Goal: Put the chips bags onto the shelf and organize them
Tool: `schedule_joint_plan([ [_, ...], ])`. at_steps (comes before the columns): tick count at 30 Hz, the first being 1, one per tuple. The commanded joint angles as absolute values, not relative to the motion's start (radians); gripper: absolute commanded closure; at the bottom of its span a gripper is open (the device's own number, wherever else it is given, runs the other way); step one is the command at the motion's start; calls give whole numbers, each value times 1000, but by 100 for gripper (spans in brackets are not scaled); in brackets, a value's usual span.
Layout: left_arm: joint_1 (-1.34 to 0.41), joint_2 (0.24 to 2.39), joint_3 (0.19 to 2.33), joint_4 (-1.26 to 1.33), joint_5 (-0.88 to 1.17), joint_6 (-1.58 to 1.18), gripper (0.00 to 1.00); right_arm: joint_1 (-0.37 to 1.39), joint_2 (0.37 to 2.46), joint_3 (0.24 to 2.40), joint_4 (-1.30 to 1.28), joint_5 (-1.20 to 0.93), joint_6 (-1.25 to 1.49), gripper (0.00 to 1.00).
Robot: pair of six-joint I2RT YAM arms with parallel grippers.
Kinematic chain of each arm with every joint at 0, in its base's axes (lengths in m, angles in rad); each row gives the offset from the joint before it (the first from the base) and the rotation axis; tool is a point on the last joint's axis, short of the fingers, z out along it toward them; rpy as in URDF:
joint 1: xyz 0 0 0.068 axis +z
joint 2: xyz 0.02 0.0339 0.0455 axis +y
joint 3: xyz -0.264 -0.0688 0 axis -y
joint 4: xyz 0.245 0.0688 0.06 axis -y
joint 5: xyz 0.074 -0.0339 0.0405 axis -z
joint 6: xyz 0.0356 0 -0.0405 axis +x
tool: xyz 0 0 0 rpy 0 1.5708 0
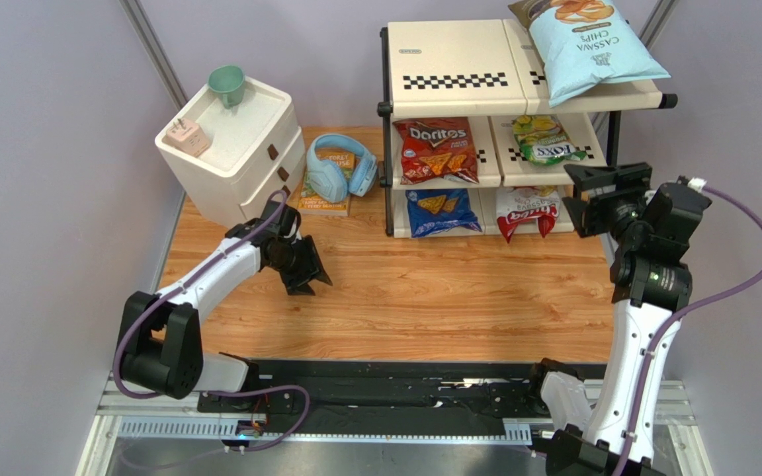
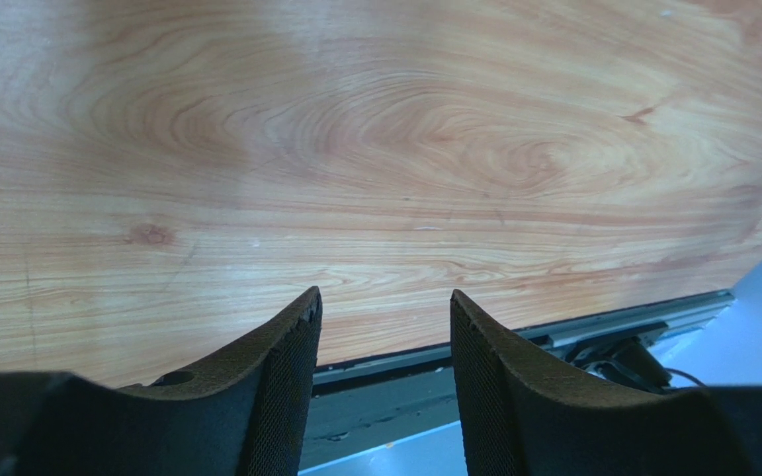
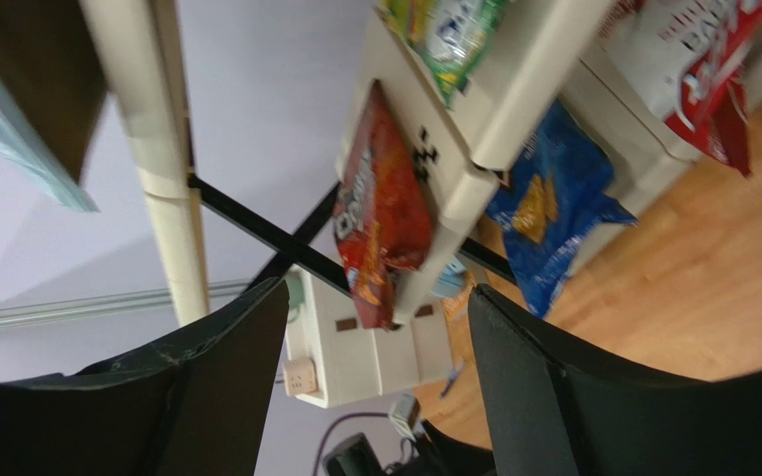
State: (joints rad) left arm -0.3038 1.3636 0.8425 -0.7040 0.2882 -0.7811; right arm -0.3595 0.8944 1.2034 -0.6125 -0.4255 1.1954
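Foil in mind, ease spread, empty right end effector (image 3: 377, 288) back from shelf (image 1: 445, 55) without clipping overhanging cassava bag (image 1: 594, 45); park spread left end effector (image 2: 383, 294) well clear.

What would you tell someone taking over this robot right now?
Left jaws: open, empty, above bare table.
Right jaws: open, empty, by the shelf.
Bags: cassava bag on top, overhanging the edge; red Doritos and green bag in the middle; blue Doritos and white-red bag at the bottom.
Done: all five shelved.
To do: perhaps straighten the cassava bag.
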Motion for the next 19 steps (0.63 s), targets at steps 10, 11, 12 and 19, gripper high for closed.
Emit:
schedule_joint_plan([
  [10,-301,1296,907,-741,334,-801,44,-353,625,873,-839,-531,1187,33],
  [11,-301,1295,904,-739,333,-801,44,-351,617,858,-848,-534,1186,33],
  [12,-301,1284,902,-739,330,-802,44,-351,606,853,-853,-534,1178,33],
  [19,-301,1243,862,-722,331,-805,45,-331,595,822,-885,-534,1177,33],
])
